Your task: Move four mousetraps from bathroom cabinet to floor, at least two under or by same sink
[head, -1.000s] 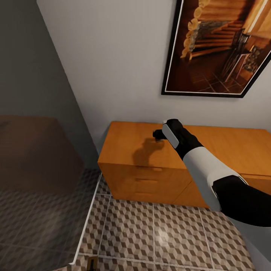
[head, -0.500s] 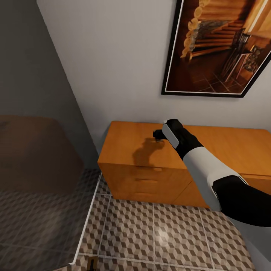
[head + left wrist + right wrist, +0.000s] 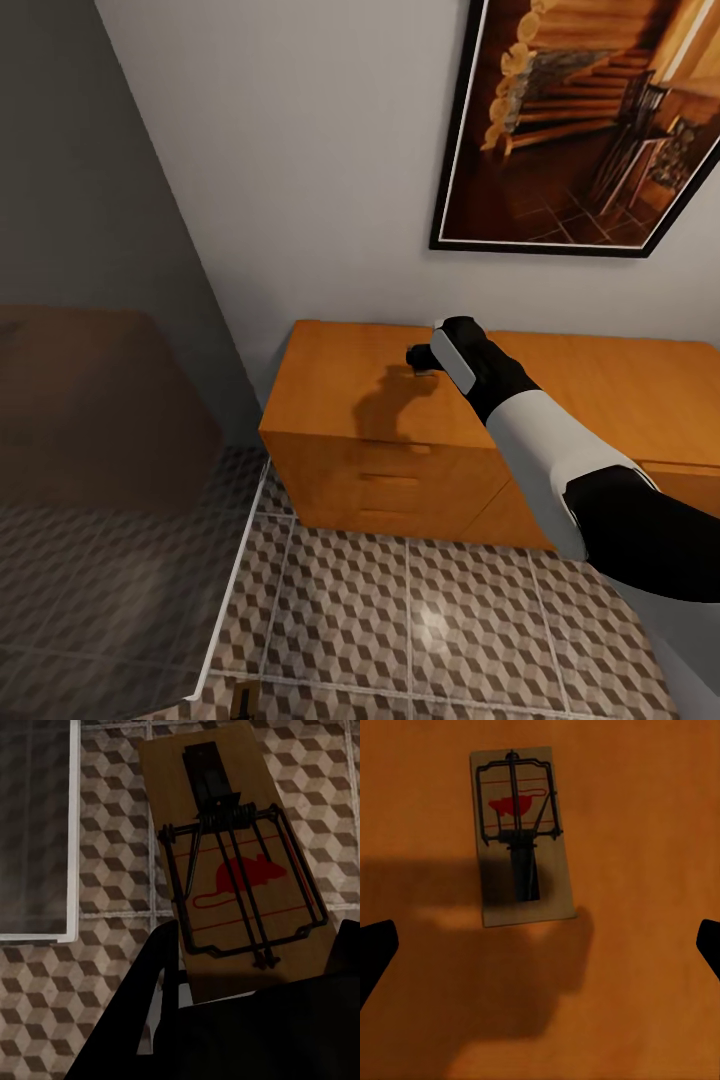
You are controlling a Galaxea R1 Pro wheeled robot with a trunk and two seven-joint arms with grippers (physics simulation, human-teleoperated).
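Observation:
One mousetrap (image 3: 520, 840) lies flat on the orange-brown top of the cabinet (image 3: 345, 395). My right gripper (image 3: 540, 945) hovers over it, open, with its dark fingertips far apart on either side; in the head view the right gripper (image 3: 416, 358) hangs over the cabinet's left part. A second mousetrap (image 3: 236, 862), with a red mouse print and a dark wire spring, sits in my left gripper (image 3: 255, 982), which is shut on the board's near end above the cube-patterned bathroom floor (image 3: 112, 870). A small brown piece, probably that mousetrap (image 3: 242, 700), shows at the head view's lower edge.
A large framed picture (image 3: 590, 120) hangs on the pale wall above the cabinet. A grey translucent panel with a white frame (image 3: 225, 600) stands to the left of the cabinet. Tiled floor (image 3: 430, 620) stretches in front of the drawers.

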